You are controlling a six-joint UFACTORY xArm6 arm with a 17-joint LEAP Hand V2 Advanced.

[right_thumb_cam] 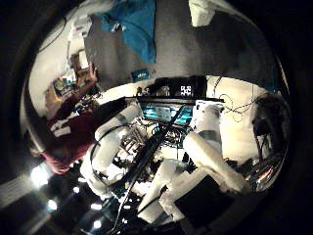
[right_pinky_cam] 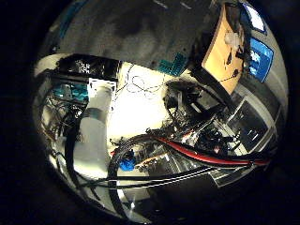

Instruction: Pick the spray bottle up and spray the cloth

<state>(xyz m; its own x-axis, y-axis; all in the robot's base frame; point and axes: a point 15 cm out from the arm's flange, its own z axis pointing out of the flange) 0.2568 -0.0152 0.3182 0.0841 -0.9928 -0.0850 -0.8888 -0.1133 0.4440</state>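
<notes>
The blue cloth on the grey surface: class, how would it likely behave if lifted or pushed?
The blue cloth lies rumpled on the grey surface, so it would probably droop when lifted. Pushed, it would likely bunch up, not slide whole.

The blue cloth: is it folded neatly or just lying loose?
Loose: the blue cloth lies rumpled and spread on the grey surface.

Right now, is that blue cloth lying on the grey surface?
Yes, the blue cloth lies spread on the grey surface in the thumb side view.

Mostly matt stuff here

Soft teal cloth on matt grey carpet at 12 o'clock; smooth white plastic arm; wooden desk.
</notes>
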